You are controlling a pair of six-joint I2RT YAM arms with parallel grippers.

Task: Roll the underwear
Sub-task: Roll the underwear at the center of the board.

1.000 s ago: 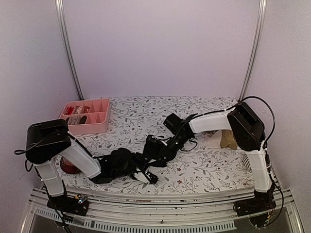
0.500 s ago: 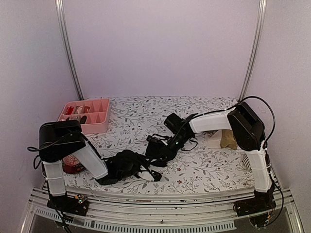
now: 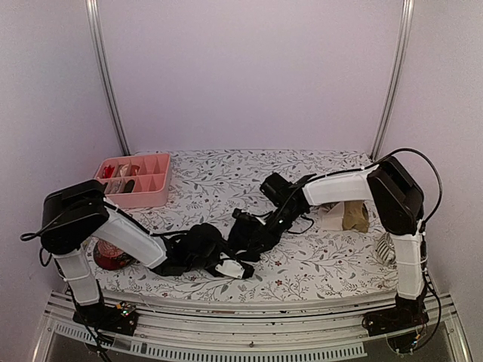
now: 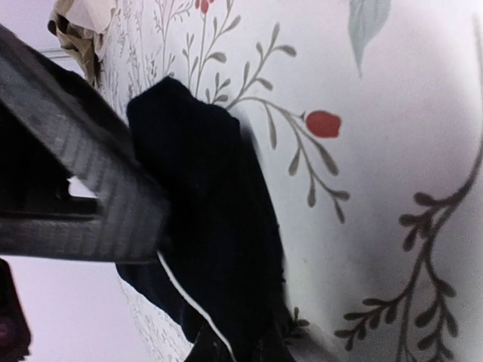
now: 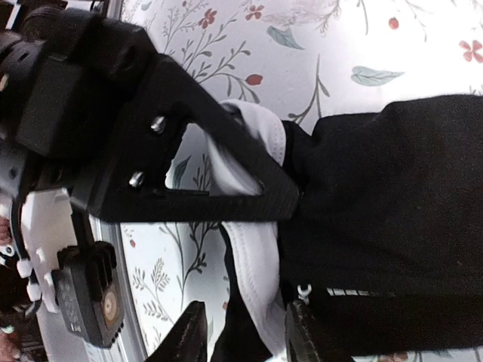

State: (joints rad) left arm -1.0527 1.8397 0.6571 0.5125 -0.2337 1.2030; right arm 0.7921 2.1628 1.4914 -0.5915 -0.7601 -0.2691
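Left hand (image 3: 223, 260) clamped on black underwear (image 5: 392, 226); right hand (image 5: 245, 335) apart, straddling it.

Lab enclosure: blank walls (image 3: 249, 75), aluminium rails (image 3: 108, 83)

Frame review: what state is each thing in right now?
Black cloth underwear with white waistband: bunched, not rolled.
Tan-beige cloth underwear: crumpled, untouched, far right.
Pink plastic divided tray: small items in left compartments.
Left gripper: shut on black underwear.
Right gripper: partly open over the waistband.

A pink divided tray (image 3: 143, 200) sits at the flowered tablecloth's (image 3: 219, 177) far left corner.
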